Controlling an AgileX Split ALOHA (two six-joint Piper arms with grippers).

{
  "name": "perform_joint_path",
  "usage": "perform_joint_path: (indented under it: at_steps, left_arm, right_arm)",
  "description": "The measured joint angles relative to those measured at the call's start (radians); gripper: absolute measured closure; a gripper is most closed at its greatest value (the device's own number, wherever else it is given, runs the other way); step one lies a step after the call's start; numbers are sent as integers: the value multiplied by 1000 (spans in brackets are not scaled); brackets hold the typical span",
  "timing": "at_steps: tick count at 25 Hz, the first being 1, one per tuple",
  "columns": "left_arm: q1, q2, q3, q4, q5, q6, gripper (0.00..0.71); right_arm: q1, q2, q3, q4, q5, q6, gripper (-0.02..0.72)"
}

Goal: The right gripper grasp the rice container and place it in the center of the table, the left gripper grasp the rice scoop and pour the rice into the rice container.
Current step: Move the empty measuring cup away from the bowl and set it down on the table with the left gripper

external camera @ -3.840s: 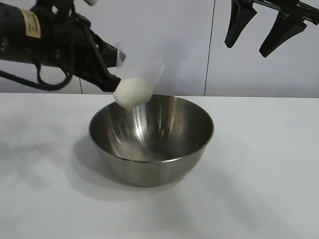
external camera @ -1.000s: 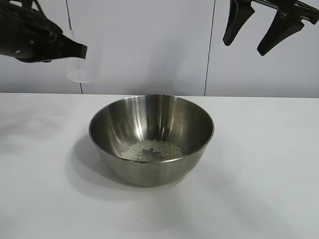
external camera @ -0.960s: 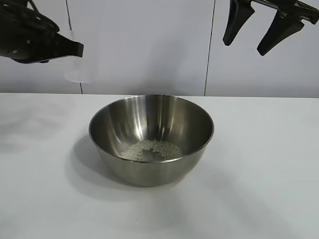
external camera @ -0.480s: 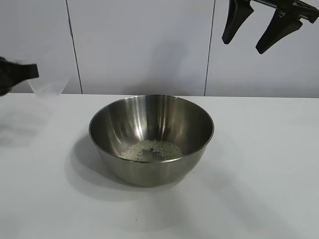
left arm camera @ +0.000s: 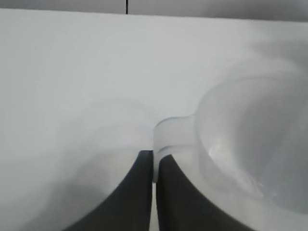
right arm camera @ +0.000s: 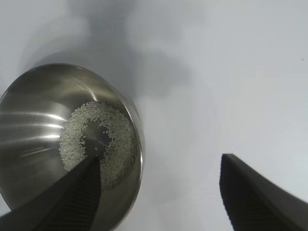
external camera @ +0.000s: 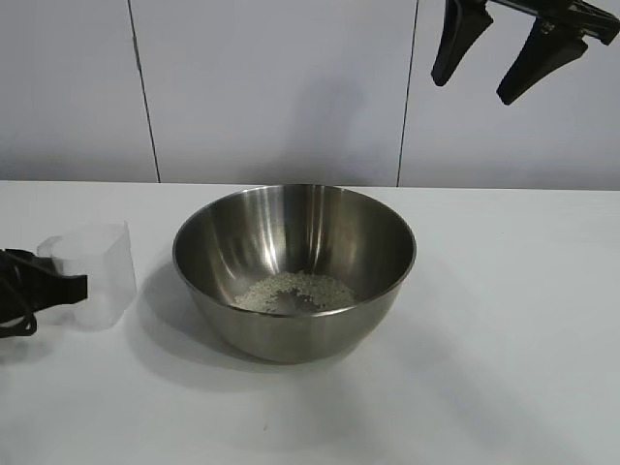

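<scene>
The rice container (external camera: 294, 271) stands upright in the middle of the table (external camera: 504, 329). On its bottom lies the rice (external camera: 294, 291), a thin pale layer spread in a ring, with a small bare spot of steel in its centre as the right wrist view shows.

The rice scoop (external camera: 92, 273) stands on the table near the left edge, just beside the rice container but apart from it, with its opening upward. It looks empty. The left pincer (external camera: 60, 288) is low at the left edge of the table and is closed tightly on the short handle of the rice scoop; in the left wrist view its two fingers (left arm camera: 137, 192) press together on the handle tab.

The right pincer (external camera: 489, 60) hangs high above the far right part of the table, well apart from the rice container. Its fingers are spread wide and hold nothing.
</scene>
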Motion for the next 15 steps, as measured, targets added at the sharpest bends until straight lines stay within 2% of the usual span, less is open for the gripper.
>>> perform_joint_path:
  at_steps: [4,6,9,10,12,15]
  left_arm:
    - [0,0,-5,-11,-5,34,679]
    - [0,0,-5,-17,-6,36,576]
    - [0,0,2,-34,-12,38,329]
    - [0,0,9,-47,-16,38,275]
    - [0,0,32,-63,-18,38,213]
    - [0,-2,99,-70,-19,38,186]
  right_arm:
    - [0,0,0,0,0,0,219]
    - [0,0,0,0,-1,-1,219]
    - [0,0,0,0,-2,-1,219]
    - [0,0,0,0,-2,-1,219]
    - [0,0,0,0,-2,-1,219]
    - [0,0,0,0,-2,-1,219]
